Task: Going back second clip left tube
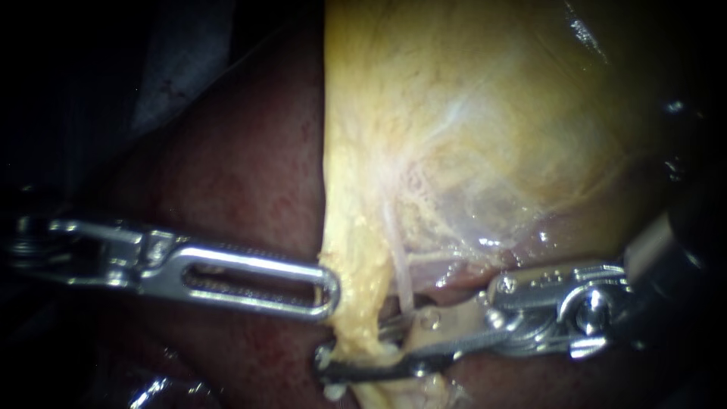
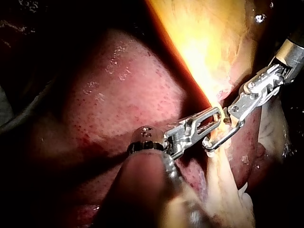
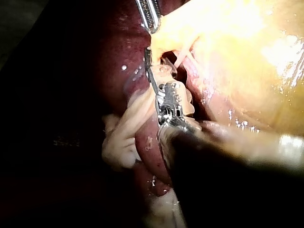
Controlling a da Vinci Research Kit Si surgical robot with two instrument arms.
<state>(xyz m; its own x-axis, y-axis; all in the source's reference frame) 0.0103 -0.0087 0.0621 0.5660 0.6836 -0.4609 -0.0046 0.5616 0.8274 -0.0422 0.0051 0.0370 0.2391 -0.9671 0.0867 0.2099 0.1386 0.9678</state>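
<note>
The gallbladder [image 1: 492, 136] filled the upper right of the endoscope view, yellow and glistening, with dark red liver [image 1: 242, 174] beside and beneath it. From its lower left edge a fatty yellow strand [image 1: 356, 318] hung down. Just right of that ran a thin tube [image 1: 400, 276], pale and apart from the fat. A grey sheet [image 1: 174, 68] showed dimly beyond the liver, and a metal glint [image 1: 159, 390] lay low on the left, too dark to name.

The strand stood between the two instruments and covered part of each tip. The left instrument [image 1: 327, 291] came in nearly level, dipping a little toward its tip. Its slotted pincer was closed, and as far as showed it nipped the strand's left edge. The right instrument [image 1: 354, 350] entered from the upper right and bent at its wrist, so the pincer pointed left and slightly down. That pincer was parted, one blade above and a darker hooked one below, and the strand passed through the gap without being squeezed. The thin tube ended just behind the upper blade.

Whether a clip sat on the strand I could not tell — metal and fat hid that spot. In the right wrist view a pale fatty lump [image 3: 118, 142] lay beside the instrument, whose own dark shaft blocked the near tissue.
</note>
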